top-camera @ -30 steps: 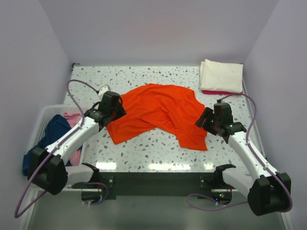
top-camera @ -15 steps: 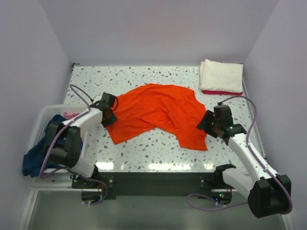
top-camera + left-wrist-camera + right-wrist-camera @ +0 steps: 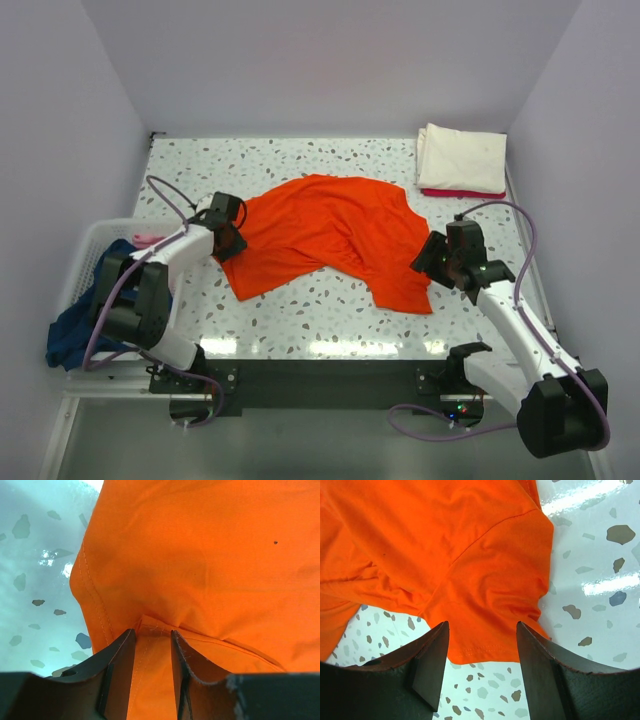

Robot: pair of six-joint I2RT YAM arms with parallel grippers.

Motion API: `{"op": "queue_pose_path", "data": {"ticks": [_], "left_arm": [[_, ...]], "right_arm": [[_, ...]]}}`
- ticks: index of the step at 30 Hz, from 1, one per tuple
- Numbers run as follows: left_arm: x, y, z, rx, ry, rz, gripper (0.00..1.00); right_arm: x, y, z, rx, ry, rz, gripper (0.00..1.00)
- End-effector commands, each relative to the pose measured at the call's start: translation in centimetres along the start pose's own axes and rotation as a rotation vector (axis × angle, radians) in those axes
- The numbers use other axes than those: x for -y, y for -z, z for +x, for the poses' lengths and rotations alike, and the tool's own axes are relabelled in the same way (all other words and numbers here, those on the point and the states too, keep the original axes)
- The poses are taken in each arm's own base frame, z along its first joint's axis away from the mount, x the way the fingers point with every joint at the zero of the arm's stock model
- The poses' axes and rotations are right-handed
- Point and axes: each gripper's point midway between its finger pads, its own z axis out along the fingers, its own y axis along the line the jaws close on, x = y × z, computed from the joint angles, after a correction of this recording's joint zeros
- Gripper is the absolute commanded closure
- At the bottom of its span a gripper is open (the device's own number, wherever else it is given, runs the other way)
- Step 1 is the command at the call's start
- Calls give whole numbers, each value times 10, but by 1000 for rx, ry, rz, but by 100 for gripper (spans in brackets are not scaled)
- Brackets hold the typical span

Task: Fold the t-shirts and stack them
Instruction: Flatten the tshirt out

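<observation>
A bright orange t-shirt (image 3: 330,235) lay spread but rumpled across the middle of a white tabletop (image 3: 300,160) flecked with grey and brown chips like terrazzo. The cloth was matte and soft, with broad shallow creases, and one sleeve trailed toward the near right.

The left gripper (image 3: 152,632) was at the shirt's left edge. From its wrist camera, two dark, flat, blade-like fingers (image 3: 120,655) stood close together with a raised fold of orange cloth between them, not yet pinched. A double line of stitching ran along the hem just beside the fingers. The glossy table showed to the left.

The right gripper (image 3: 482,625) hung at the shirt's right side, over the sleeve. Its two dark wedge-shaped fingers stood wide apart, holding nothing. Between them the sleeve's stitched hem lay flat on the table, with small puckers along its right edge, and a curved seam crossed the cloth above.

In the far right corner sat a neat rectangular stack: a folded cream-white shirt (image 3: 462,158) on top of a red shirt (image 3: 445,192), of which only a thin strip showed along the near edge.

Off the table's left side stood a white slatted plastic basket (image 3: 90,240) holding a crumpled navy blue shirt (image 3: 100,285) and a pink shirt (image 3: 150,243), partly hidden behind the left arm.
</observation>
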Motion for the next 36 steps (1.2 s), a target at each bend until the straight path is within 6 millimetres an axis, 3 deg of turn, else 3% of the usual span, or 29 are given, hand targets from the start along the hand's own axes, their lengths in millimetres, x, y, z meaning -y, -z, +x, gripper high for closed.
{"op": "queue_pose_path", "data": {"ticks": [1, 11, 16, 22, 29, 36], "left_arm": [[15, 6, -23, 61, 17, 42, 61], [12, -10, -12, 24, 10, 17, 64], [13, -9, -11, 19, 10, 28, 74], [22, 4, -20, 38, -1, 74, 99], [29, 36, -37, 84, 0, 142, 100], [31, 63, -41, 111, -5, 212, 100]], "right_arm": [[5, 0, 1, 12, 10, 16, 41], [14, 1, 4, 5, 2, 58, 41], [22, 4, 8, -5, -17, 94, 40], [28, 4, 15, -23, -41, 119, 39], [43, 2, 24, -55, -68, 204, 39], [57, 4, 41, -88, -105, 259, 41]]}}
